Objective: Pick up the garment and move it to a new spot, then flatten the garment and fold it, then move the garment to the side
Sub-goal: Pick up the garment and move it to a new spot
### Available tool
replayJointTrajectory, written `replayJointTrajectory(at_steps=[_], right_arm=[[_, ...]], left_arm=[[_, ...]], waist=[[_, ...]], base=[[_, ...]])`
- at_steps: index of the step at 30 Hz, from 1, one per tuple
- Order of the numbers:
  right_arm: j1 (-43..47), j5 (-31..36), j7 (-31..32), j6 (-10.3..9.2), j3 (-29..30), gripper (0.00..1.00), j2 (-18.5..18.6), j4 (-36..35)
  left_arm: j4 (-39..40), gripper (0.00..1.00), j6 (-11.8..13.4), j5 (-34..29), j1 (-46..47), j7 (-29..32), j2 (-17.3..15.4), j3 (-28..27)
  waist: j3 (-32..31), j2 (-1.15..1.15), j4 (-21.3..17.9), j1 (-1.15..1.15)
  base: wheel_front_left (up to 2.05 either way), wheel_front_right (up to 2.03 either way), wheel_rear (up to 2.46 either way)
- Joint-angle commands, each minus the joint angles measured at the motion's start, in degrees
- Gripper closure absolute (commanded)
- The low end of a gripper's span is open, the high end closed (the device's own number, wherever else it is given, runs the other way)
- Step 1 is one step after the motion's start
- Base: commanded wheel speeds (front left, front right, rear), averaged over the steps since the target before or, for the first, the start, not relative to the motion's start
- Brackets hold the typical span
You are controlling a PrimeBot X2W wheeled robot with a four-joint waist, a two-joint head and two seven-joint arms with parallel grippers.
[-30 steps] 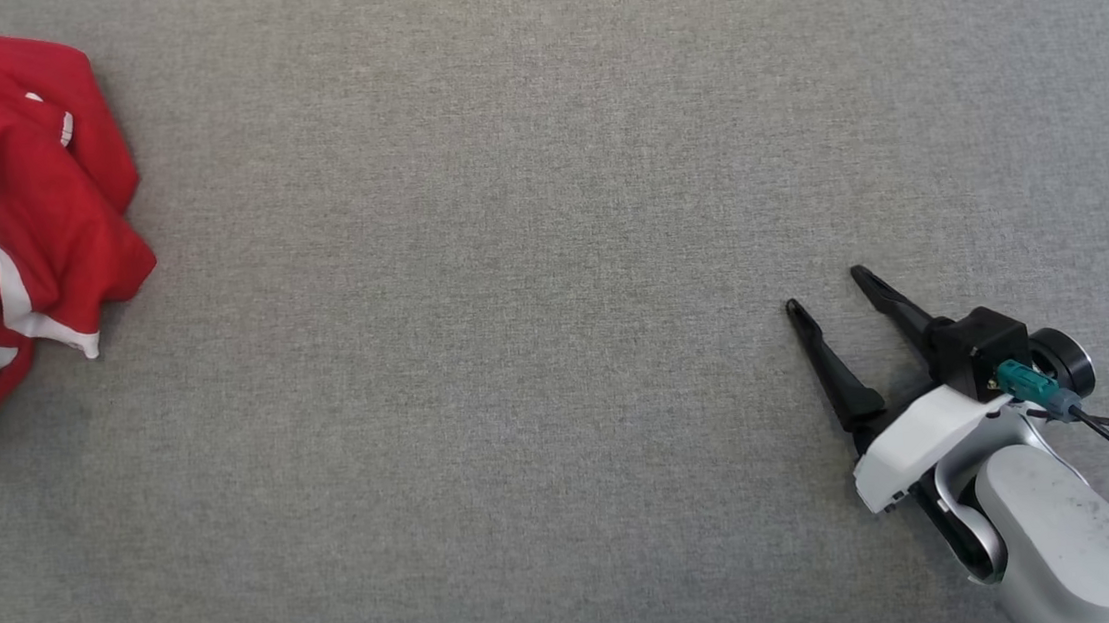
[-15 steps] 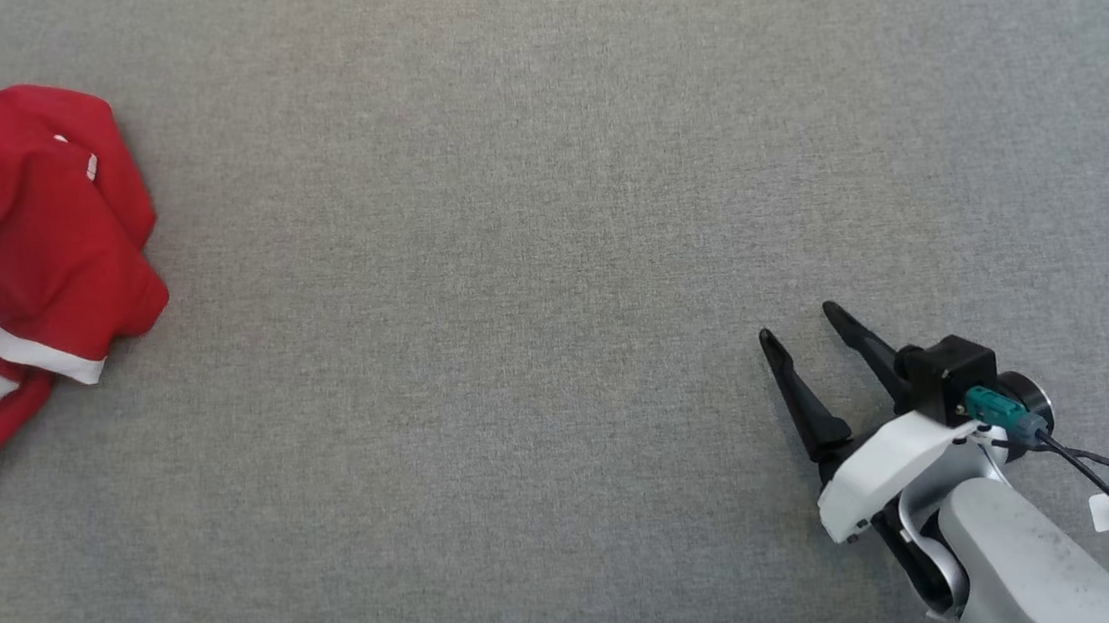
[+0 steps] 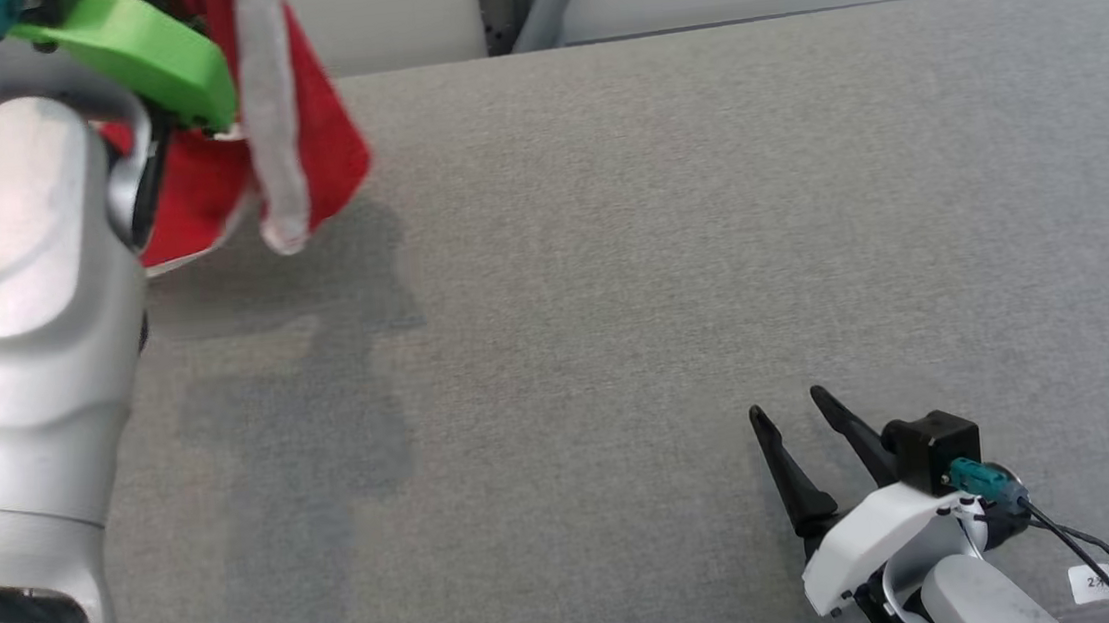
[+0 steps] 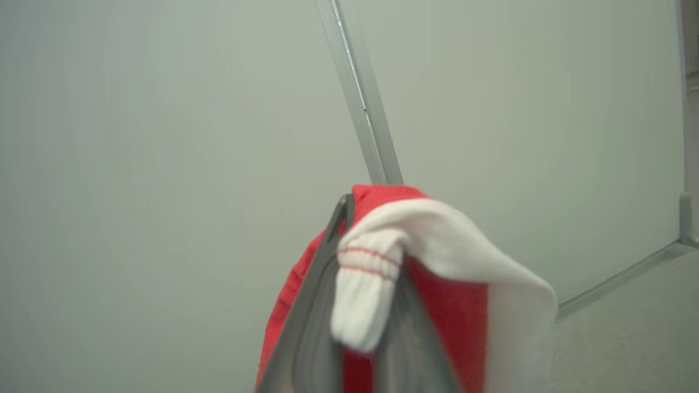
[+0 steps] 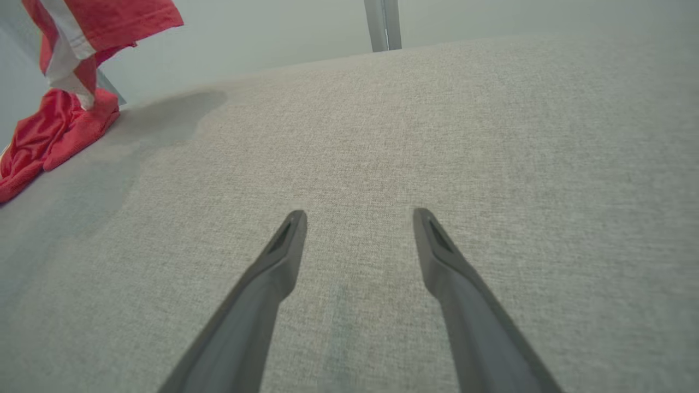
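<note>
Though gripped only by a white ribbed cuff point(image 4: 363, 284), head view: red garment point(image 3: 321, 161) hanging at upper left beside the green wrist cover point(image 3: 141, 57) of the left arm point(image 3: 21, 298), shadow on the grey counter point(image 3: 671, 271) below; right jaws apart, empty, low right over bare fabric. Left wrist view: left jaws clamped together on that cuff, red cloth draped over and behind. Right wrist view: upper garment in the air at that view's left edge, another red one bunched on the counter. Step in hand, as judged: lift and carry to new spot. Raise enough to keep the tail clear, then sweep slowly toward centre; thin grip, so no jerks; keep right jaws wide, off the path.
</note>
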State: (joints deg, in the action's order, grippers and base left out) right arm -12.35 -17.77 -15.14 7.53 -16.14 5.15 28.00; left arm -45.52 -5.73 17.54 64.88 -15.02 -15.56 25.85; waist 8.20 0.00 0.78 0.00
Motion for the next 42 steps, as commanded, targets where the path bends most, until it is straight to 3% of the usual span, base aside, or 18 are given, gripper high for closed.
replayJointTrajectory(at_steps=[1,7,16,17,18,19,25,29,33,42], right_arm=[[1.09,-0.4,0.0,-0.08,0.23,0.0,-0.12,0.21],[2.93,-0.53,-0.01,-0.08,2.34,0.0,-0.34,0.55],[2.31,-0.48,-0.01,-0.08,4.12,0.0,-0.84,-0.23],[1.86,-0.39,-0.01,-0.08,4.06,0.0,-0.89,-0.47],[1.59,-0.47,-0.01,-0.08,4.08,0.0,-0.94,-0.54],[1.33,-0.82,-0.01,-0.08,4.31,0.0,-1.02,-0.7],[1.33,-0.67,-0.01,-0.08,4.63,0.0,-0.97,-1.05],[2.48,-0.7,-0.01,-0.08,4.68,0.0,-0.79,-0.96],[3.43,-0.89,-0.01,-0.08,4.52,0.0,-0.67,-0.82],[5.2,-0.94,-0.01,-0.08,3.72,0.0,-0.69,-0.78]], left_arm=[[1.02,1.0,-0.27,0.49,1.03,-0.17,0.97,0.18],[3.19,1.0,-0.35,1.76,-2.24,0.02,4.33,1.89],[-5.35,1.0,2.32,2.11,-16.68,-0.1,3.58,2.39],[-6.07,0.75,2.31,1.41,-19.2,-0.11,3.5,2.79],[-6.56,0.24,2.75,1.42,-21.64,-0.11,3.32,2.59],[-6.89,0.0,3.17,0.83,-23.63,-0.11,2.78,2.5],[-8.71,0.0,4.96,0.46,-34.94,-0.13,2.45,0.52],[-5.78,0.0,5.64,-0.14,-41.35,-0.14,2.67,-1.33],[-0.87,0.0,6.23,-1.07,-47.46,-0.14,3.34,-3.75],[16.02,0.0,7.54,-2.66,-59.82,-0.13,6.98,-15.35]], waist=[[-2.65,0.0,-5.4,0.0],[-2.99,0.0,-10.65,0.0],[-0.41,0.0,-13.68,0.0],[-0.2,0.0,-13.7,0.0],[-0.05,0.0,-13.71,0.0],[0.1,0.0,-13.65,0.0],[-1.25,0.0,-12.04,0.0],[-2.85,0.0,-10.27,0.0],[-4.79,0.0,-8.53,0.0],[-7.97,0.0,-6.39,0.0]], base=[[0.0,0.0,0.0],[0.0,0.0,0.0],[0.0,0.0,0.0],[0.0,0.0,0.0],[0.0,0.0,0.0],[0.0,0.0,0.0],[0.0,0.0,0.0],[0.0,0.0,0.0],[0.0,0.0,0.0],[0.0,0.0,0.0]])
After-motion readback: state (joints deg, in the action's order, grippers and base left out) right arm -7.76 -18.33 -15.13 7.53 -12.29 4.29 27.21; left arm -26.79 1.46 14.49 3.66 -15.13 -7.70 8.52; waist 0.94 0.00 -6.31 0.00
